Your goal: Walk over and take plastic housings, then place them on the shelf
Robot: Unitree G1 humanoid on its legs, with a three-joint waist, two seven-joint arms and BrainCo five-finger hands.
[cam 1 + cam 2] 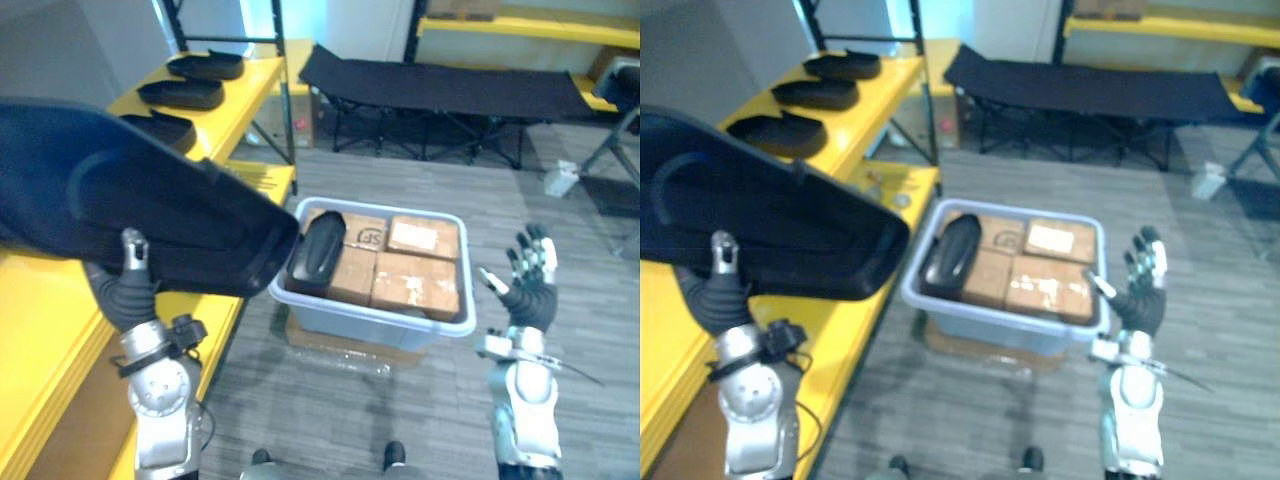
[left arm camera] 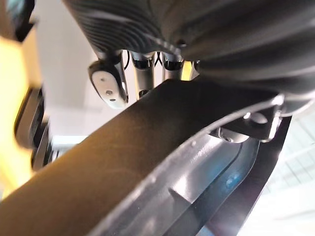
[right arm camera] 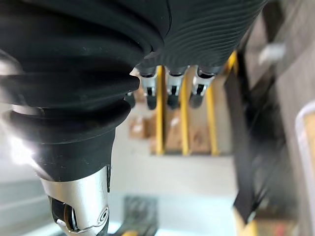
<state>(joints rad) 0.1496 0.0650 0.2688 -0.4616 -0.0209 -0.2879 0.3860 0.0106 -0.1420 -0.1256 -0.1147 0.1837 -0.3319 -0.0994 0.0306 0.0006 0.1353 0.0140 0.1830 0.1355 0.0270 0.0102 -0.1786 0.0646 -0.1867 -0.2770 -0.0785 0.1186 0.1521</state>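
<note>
- A large dark housing [image 1: 150, 210] hangs tilted over the yellow shelf [image 1: 258, 80], gripped by the left hand [image 1: 128, 280].
- Three matching housings [image 1: 180, 93] lie in a row on that shelf.
- Another housing [image 1: 316, 250] leans inside a grey bin [image 1: 400, 322].

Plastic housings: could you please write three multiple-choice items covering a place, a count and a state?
1. Where does the housing nearest the right robot hand lie? A in the grey bin; B on the floor; C on the cot.
2. How many housings lie on the yellow shelf? A one; B three; C five.
3. The right robot hand is: A open; B shut on a housing; C shut on a box.
Answers: A, it lies on boxes in the bin; B, three in a row; A, straight fingers, empty, while the left robot hand grips the raised housing.
</note>
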